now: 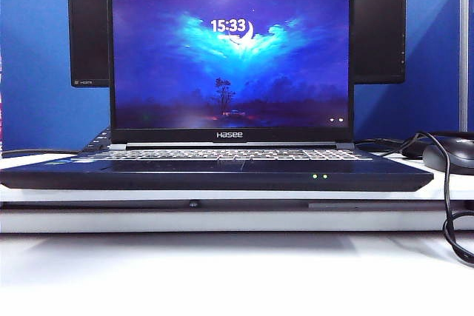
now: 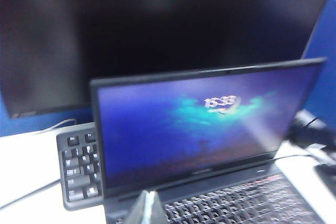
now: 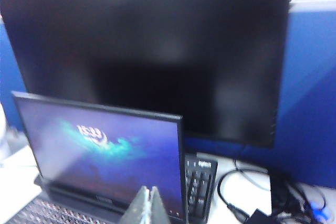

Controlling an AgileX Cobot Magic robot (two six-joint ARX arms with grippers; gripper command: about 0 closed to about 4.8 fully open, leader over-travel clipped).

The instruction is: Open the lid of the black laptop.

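The black laptop (image 1: 215,172) stands open on the white table, its keyboard toward the camera and two green LEDs on its front edge. Its lid (image 1: 229,61) is raised nearly upright, and the lit blue screen shows 15:33 with "Hasee" below it. No gripper appears in the exterior view. In the left wrist view my left gripper (image 2: 148,194) is shut and empty, off the near left part of the laptop's keyboard (image 2: 236,203), clear of the lid (image 2: 205,124). In the right wrist view my right gripper (image 3: 148,189) is shut and empty, in front of the lid's (image 3: 105,145) right side.
A large black monitor (image 1: 378,27) stands behind the laptop before a blue partition. A separate black keyboard (image 2: 79,166) lies behind the laptop, seen also beside the lid (image 3: 200,184). A black mouse (image 1: 450,155) and cables (image 1: 448,212) lie at the right.
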